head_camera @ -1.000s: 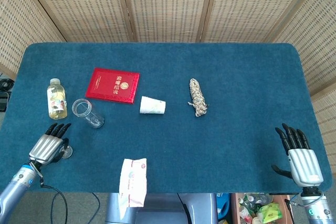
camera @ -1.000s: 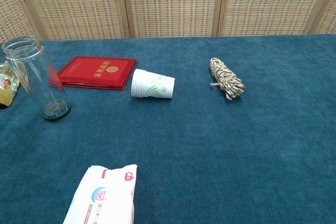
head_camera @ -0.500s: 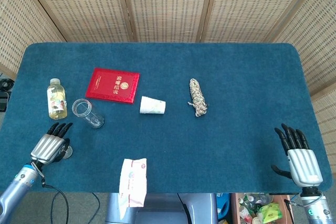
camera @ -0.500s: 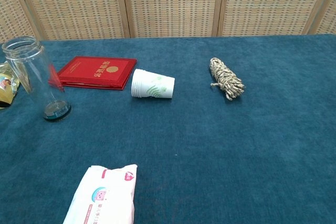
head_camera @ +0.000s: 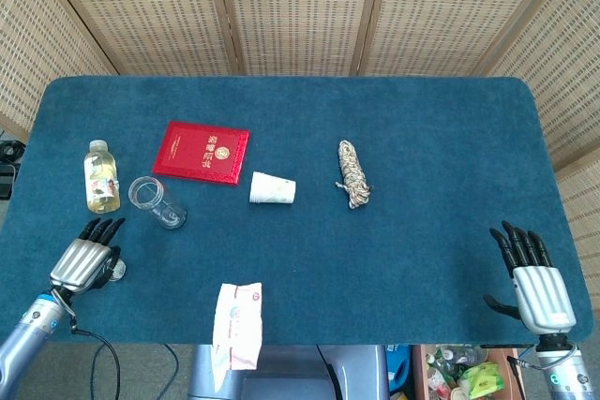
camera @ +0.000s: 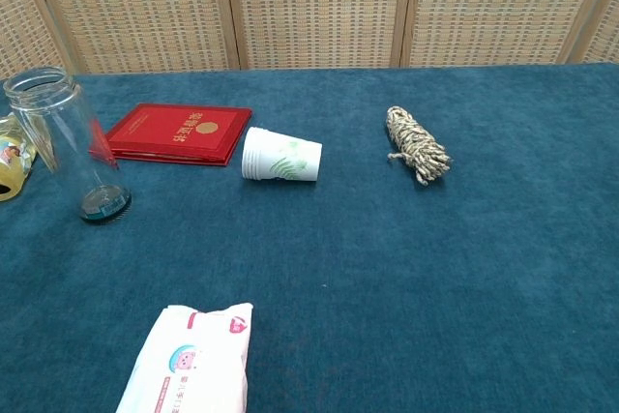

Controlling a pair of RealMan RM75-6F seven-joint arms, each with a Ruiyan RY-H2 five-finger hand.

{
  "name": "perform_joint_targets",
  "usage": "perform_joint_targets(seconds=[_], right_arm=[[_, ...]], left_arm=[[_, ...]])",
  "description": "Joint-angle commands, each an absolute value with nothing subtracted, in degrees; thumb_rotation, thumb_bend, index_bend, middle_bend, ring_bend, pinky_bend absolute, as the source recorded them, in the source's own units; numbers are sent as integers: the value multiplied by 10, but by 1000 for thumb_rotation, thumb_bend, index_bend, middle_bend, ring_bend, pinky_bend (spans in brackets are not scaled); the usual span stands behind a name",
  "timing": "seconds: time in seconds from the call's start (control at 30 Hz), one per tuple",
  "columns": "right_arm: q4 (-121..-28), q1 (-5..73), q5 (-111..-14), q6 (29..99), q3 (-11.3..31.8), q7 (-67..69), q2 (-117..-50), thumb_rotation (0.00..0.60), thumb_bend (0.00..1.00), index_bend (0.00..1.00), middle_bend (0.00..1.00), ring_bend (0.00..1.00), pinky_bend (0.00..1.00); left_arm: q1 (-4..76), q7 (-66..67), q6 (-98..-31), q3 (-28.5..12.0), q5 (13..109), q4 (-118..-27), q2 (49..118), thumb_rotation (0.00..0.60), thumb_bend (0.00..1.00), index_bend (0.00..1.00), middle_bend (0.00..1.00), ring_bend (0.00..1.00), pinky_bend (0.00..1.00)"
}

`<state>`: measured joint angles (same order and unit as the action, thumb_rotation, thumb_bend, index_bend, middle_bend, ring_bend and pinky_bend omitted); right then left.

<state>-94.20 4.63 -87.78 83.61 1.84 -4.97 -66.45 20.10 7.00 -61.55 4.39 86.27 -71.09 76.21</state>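
The left hand (head_camera: pixel 82 263) is seen at the near-left corner of the table (head_camera: pixel 422 119), lying flat with its fingers stretched out and slightly apart, nothing grasped; compared with a second ago it has been kept in almost the same place; a small round lid (head_camera: pixel 118 271) is left just beside it on the cloth, almost where it lay, and whether the thumb touches it cannot be told.

Beyond the hand, a small bottle (head_camera: pixel 100 176) of yellowish liquid is laid flat near the left edge; a clear glass jar (head_camera: pixel 156 201) is stood open-mouthed just to its right, apart from both bottle and hand; none of these has been shifted.

Further right, a red booklet (head_camera: pixel 202 152), a tissue pack (head_camera: pixel 237 323) overhanging the near edge, a paper cup (head_camera: pixel 273 189) tipped on its side and a rope bundle (head_camera: pixel 352 173) are spread well apart; bare cloth is left between them and across the whole right half.

The right hand (head_camera: pixel 538 292) is kept unmoved at the near-right corner, fingers extended and empty, close to the table's edge.
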Motion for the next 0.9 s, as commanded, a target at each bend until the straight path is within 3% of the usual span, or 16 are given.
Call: perform_joint_targets(seconds=[0.03,0.5,0.9], right_arm=[[-942,46,-878,836,18,-50,-664,600,0,3,0,0,0],[-943,46,-877,835,18,-48,-663,600,0,3,0,0,0],[-945,46,-877,834,18,-47,-661,600,0,3,0,0,0]], left_arm=[[201,70,-621,43,864,-716,757,600,412,602,0,0,0],[205,86,-651,32,876,-783,706,600,413,605,0,0,0],[231,97,-658,-5,866,-908,614,600,413,606,0,0,0]])
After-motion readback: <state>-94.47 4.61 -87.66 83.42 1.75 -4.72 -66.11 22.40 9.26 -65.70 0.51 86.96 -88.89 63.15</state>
